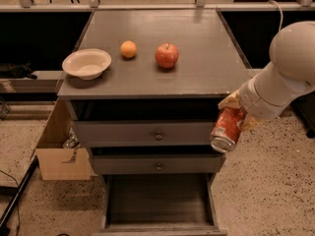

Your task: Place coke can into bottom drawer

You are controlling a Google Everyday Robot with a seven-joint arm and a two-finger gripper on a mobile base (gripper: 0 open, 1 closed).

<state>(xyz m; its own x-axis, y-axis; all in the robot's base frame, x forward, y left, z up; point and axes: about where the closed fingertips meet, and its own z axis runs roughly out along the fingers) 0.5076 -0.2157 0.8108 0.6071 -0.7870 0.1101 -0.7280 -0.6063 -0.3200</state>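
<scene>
step: carrying, not yet placing
gripper: gripper (238, 114) is clamping the coke can (226, 130) and hanging off the cabinet's (197, 48) right front corner
can: tilting, silver end pointing down-left, level with the top knobbed drawer (147, 132)
target: bottom drawer (157, 200) is standing open, below-left of the can, well apart
next: probably needing a swing left and a descent over the tray before letting go
hidden: drawer front is running off the bottom edge; can is covering part of the gripper's fingers
</scene>
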